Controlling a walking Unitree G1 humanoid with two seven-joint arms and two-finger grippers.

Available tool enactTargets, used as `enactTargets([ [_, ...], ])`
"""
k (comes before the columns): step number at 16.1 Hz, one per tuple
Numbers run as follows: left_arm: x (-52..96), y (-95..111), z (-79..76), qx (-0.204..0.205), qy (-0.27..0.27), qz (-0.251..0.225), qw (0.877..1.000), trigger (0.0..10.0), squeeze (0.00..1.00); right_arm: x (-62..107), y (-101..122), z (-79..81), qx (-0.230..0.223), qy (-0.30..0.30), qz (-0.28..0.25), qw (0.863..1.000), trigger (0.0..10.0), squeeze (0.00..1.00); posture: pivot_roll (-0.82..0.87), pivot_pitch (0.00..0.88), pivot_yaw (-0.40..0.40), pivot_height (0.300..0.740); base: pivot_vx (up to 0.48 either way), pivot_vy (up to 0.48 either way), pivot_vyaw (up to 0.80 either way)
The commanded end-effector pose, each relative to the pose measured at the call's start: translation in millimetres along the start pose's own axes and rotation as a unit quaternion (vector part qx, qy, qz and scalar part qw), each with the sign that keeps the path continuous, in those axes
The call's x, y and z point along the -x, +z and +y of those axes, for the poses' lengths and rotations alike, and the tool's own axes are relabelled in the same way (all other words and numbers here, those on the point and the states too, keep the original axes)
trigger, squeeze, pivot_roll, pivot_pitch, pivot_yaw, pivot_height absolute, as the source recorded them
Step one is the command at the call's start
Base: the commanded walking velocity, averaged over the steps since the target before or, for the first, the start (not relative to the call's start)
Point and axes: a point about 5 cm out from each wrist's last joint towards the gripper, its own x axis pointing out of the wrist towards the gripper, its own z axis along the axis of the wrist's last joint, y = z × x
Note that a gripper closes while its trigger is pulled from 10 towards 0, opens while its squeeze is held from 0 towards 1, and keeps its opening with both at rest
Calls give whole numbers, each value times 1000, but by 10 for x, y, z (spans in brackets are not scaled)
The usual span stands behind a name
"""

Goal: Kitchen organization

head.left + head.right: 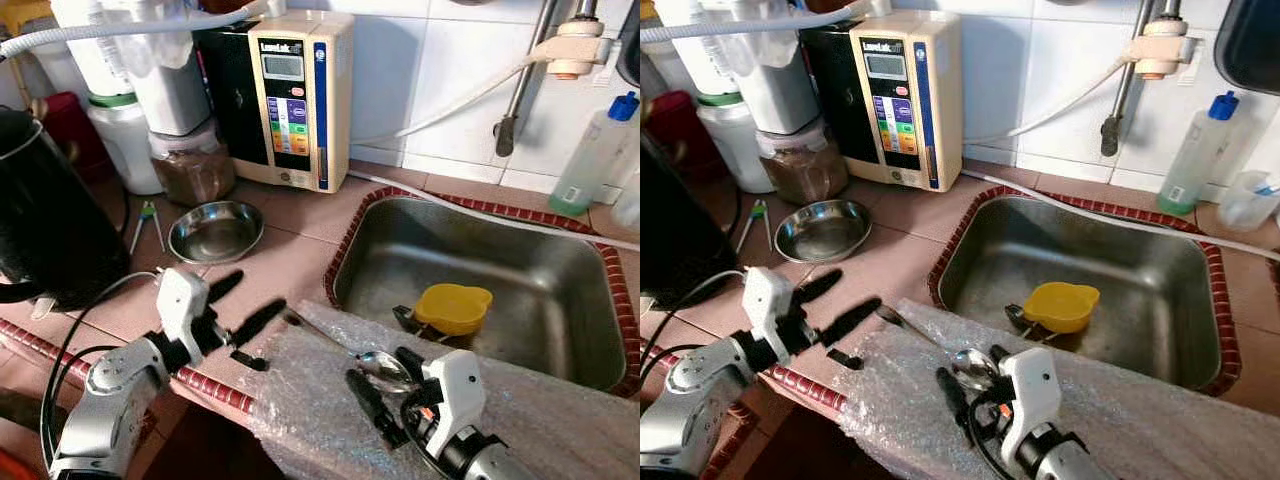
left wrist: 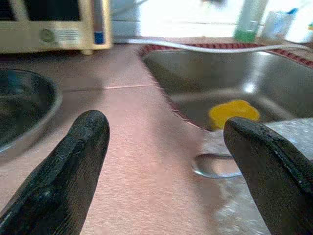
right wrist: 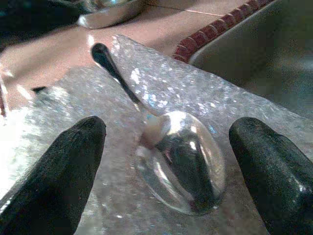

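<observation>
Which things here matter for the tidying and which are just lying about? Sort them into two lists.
In play:
spoon on the bubble wrap
right gripper, open around the spoon
left gripper, open over the counter
steel bowl
sink

Lying about:
yellow cup
kettle
water machine
soap bottle

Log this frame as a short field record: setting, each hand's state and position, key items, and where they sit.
setting: kitchen counter with steel sink
left hand: open, over the counter beside the steel bowl
right hand: open, fingers either side of the spoon's bowl
spoon: lying on bubble wrap at the sink's front edge
yellow cup: inside the sink
</observation>
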Motion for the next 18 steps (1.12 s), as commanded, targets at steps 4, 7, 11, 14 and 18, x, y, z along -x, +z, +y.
enactTargets([
  [4, -18, 2, -15, -8, 20, -7, 1000, 10000, 0, 56, 95, -208, 39, -78, -37, 995, 0, 141, -36, 11, 82, 740, 0, 0, 0],
  [7, -53, -2, -38, -6, 20, -8, 1000, 10000, 0, 78, 252, -305, 71, -121, -89, 986, 0, 0, -39, 11, 83, 740, 0, 0, 0],
  [11, -90, 8, -55, -5, 11, -8, 1000, 10000, 0, -4, 463, -139, 87, -77, -130, 985, 10000, 0, -38, 12, 88, 740, 0, 0, 0],
  [14, -60, -29, -83, 1, -9, 9, 1000, 10000, 0, -40, 445, 96, 60, 2, -110, 992, 10000, 1000, -35, 15, 88, 740, 0, 0, 0],
  [18, -44, -56, -133, 14, -43, 25, 999, 10000, 0, -52, 334, 220, 43, 50, -62, 996, 10000, 1000, -29, 16, 88, 740, 0, 0, 0],
])
